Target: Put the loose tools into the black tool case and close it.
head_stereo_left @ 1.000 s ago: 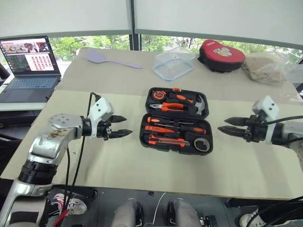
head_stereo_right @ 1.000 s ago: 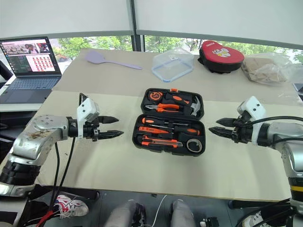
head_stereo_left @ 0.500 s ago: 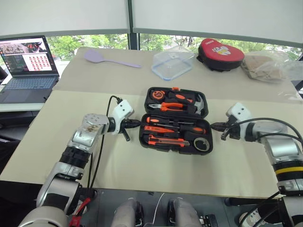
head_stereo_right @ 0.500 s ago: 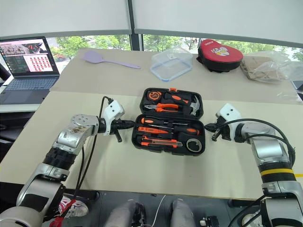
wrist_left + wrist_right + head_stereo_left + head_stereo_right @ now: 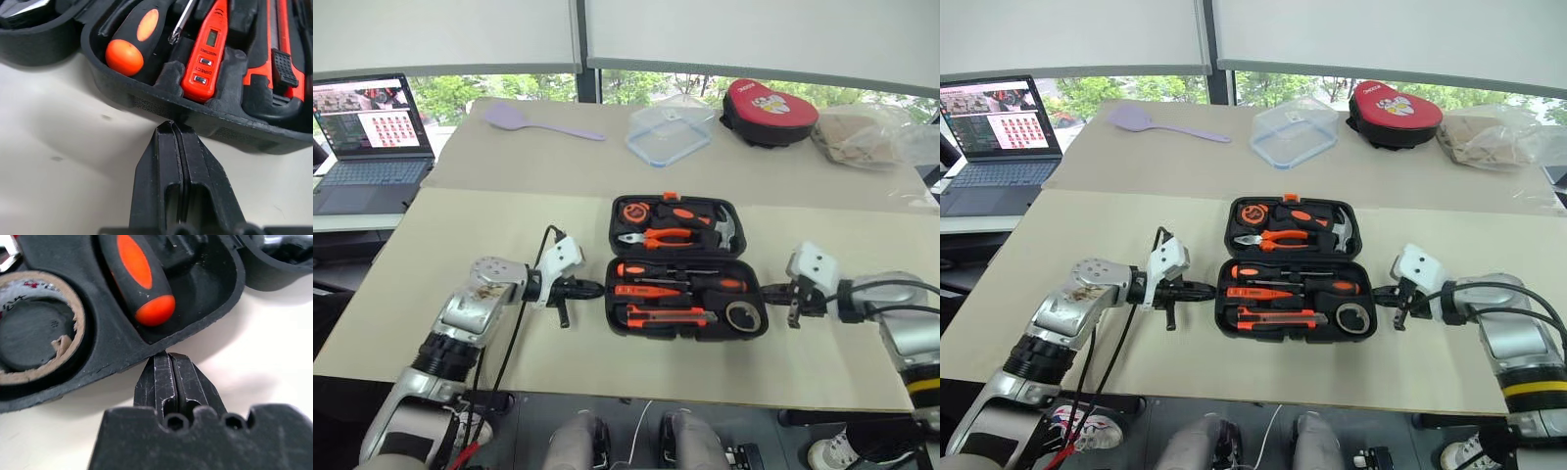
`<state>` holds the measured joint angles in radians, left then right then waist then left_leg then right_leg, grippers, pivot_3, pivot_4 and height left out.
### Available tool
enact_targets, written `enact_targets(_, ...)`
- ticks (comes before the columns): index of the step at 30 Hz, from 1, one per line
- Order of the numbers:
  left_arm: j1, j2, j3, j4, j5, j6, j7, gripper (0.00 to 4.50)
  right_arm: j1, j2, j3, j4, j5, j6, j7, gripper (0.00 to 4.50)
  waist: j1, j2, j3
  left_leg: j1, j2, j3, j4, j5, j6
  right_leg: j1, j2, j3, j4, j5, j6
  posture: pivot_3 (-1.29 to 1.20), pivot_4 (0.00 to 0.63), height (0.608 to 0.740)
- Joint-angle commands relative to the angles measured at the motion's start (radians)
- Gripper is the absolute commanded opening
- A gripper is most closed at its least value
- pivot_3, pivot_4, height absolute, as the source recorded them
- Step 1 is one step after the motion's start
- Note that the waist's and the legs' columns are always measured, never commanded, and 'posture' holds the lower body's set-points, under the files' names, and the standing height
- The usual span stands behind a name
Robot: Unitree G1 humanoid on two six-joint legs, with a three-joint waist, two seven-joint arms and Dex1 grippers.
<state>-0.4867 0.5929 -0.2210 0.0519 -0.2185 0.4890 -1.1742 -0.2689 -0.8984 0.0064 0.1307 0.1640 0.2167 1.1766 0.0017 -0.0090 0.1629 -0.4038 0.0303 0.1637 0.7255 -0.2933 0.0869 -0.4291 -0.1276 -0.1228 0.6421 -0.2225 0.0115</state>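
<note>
The black tool case lies open in the middle of the table. Its near half holds the loose tools: slim screwdrivers, a black-and-orange utility knife and a grey tape roll. My left gripper is shut with nothing in it, its tips at the case's left end wall. My right gripper is also shut and holds nothing. Its tips rest against the rim at the case's right end, beside the tape roll and a screwdriver handle.
The case's far half holds a tape measure, pliers and a hammer. Farther back lie a purple spatula, a clear container, a red-and-black pouch and a plastic bag. A laptop stands at the far left.
Both grippers have gone from open to shut. They sank and moved inward from either side until their tips reached the case's ends. The camera view has shifted a little.
</note>
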Motion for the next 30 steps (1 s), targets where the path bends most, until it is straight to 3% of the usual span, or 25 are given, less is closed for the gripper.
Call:
enact_targets(1,0.008,-0.016,-0.032,-0.077,-0.035,-0.018,-0.043,0.07,0.009,0.004,-0.023,-0.115,0.061,-0.041,0.037,0.00,0.000,0.000,0.000,0.000,0.000,0.000,0.000,0.000,0.000,0.000,0.000,0.000,0.000,0.000,0.000,0.00,0.150,0.731)
enact_targets(5,0.106,0.053,-0.044,-0.157,-0.028,-0.031,-0.077,0.07,0.174,-0.023,-0.077,-0.276,0.090,-0.021,0.038,0.00,0.001,0.000,0.000,0.001,0.000,-0.001,-0.002,0.000,0.000,0.000,-0.001,0.000,0.000,-0.001,-0.001,0.00,0.150,0.731)
enact_targets(19,0.317,0.190,0.073,-0.242,-0.038,-0.064,-0.030,0.07,0.383,-0.063,-0.190,-0.401,0.068,-0.024,-0.034,0.00,0.001,0.001,0.000,0.007,0.001,-0.001,-0.009,-0.001,-0.001,0.004,-0.002,0.002,-0.002,-0.002,-0.002,0.00,0.150,0.731)
enact_targets(25,0.333,0.273,0.169,-0.152,-0.041,-0.095,-0.006,0.07,0.375,-0.094,-0.275,-0.330,0.064,0.018,-0.077,0.00,0.001,0.001,-0.001,0.012,0.001,-0.001,-0.010,-0.001,-0.002,0.006,-0.004,0.002,-0.002,-0.003,-0.004,0.00,0.150,0.731)
enact_targets(27,0.282,0.253,0.204,-0.122,-0.087,-0.006,0.029,0.07,0.327,-0.088,-0.288,-0.324,0.103,0.099,-0.099,0.00,0.000,0.001,-0.001,0.012,0.002,-0.001,-0.011,-0.001,-0.003,0.006,-0.005,0.003,-0.002,-0.003,-0.004,0.00,0.150,0.731)
enact_targets(28,0.237,0.230,0.226,-0.100,-0.115,0.061,0.062,0.57,0.294,-0.081,-0.293,-0.327,0.132,0.159,-0.114,0.58,0.002,0.001,0.000,0.013,0.002,-0.001,-0.011,0.000,-0.004,0.005,-0.005,0.003,-0.001,-0.003,-0.004,0.00,0.150,0.731)
enact_targets(30,0.107,0.166,0.267,-0.036,-0.168,0.211,0.154,1.12,0.193,-0.055,-0.292,-0.331,0.205,0.312,-0.158,1.13,0.005,0.001,0.000,0.012,0.002,-0.001,-0.011,0.001,-0.005,0.005,-0.004,0.003,0.000,-0.003,-0.004,0.00,0.150,0.731)
